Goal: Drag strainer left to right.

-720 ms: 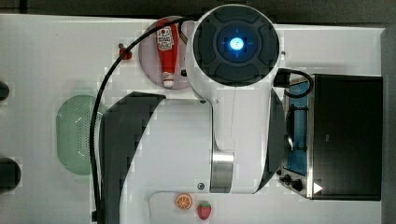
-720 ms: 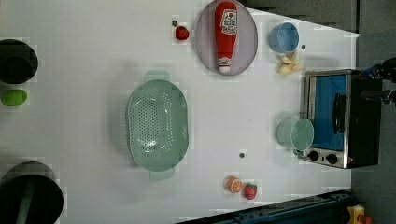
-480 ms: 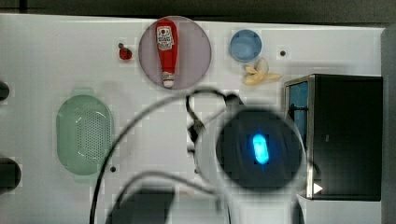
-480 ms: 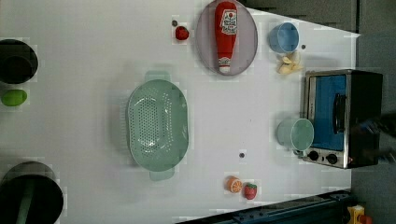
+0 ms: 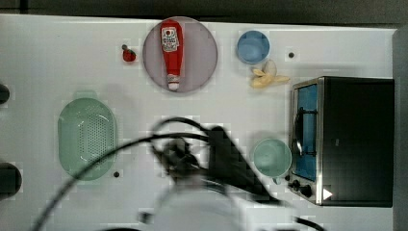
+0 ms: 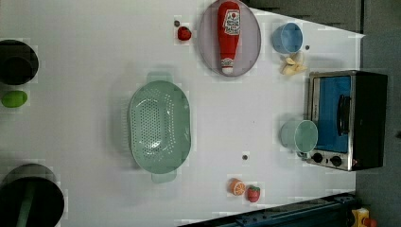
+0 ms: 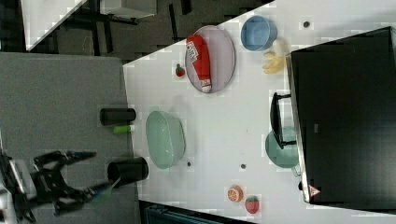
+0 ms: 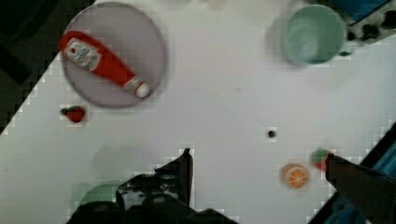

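Observation:
The pale mint-green strainer (image 5: 87,138) lies flat on the white table, at the top view's left. It also shows in the left view as the strainer (image 6: 160,126) and in the right view as the strainer (image 7: 164,139). My gripper (image 8: 258,155) hangs high over the table with its fingers (image 8: 186,169) spread wide and nothing between them. In the wrist view a green edge of the strainer (image 8: 95,193) peeks out beside one finger. My blurred arm (image 5: 192,192) and its cables cross the top view's lower middle, to the right of the strainer, with a cable passing over its lower right part.
A plate (image 5: 199,53) carries a ketchup bottle (image 5: 171,50) at the back. A blue cup (image 5: 253,46), banana (image 5: 265,77) and toy oven (image 5: 344,139) stand at the top view's right, with a mint cup (image 5: 272,157) before the oven. Small toy fruits (image 6: 245,190) lie near the front edge.
In the top view my arm has swept from the middle of the table down to the bottom edge, uncovering the plate and cups. The strainer has not moved.

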`<state>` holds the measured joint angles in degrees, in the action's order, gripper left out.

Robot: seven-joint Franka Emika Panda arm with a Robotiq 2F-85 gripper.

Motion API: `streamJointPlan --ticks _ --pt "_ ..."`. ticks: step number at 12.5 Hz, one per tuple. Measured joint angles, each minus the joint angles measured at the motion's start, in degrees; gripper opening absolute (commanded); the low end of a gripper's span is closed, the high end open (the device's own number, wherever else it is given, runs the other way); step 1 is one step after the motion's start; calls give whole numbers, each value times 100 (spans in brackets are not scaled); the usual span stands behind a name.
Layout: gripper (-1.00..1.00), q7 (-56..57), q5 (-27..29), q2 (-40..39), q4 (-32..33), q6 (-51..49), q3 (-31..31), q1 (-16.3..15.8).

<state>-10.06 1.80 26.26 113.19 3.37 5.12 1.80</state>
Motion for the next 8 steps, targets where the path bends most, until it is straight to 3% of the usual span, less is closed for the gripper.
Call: streamJointPlan --ticks 3,6,8 --pt "100 -1254 106 -866 -11 457 1102 -270" --pt "100 -2653 170 -2060 297 1536 2481 -318" --pt "100 -3724 169 -2773 442 1953 2906 -540"
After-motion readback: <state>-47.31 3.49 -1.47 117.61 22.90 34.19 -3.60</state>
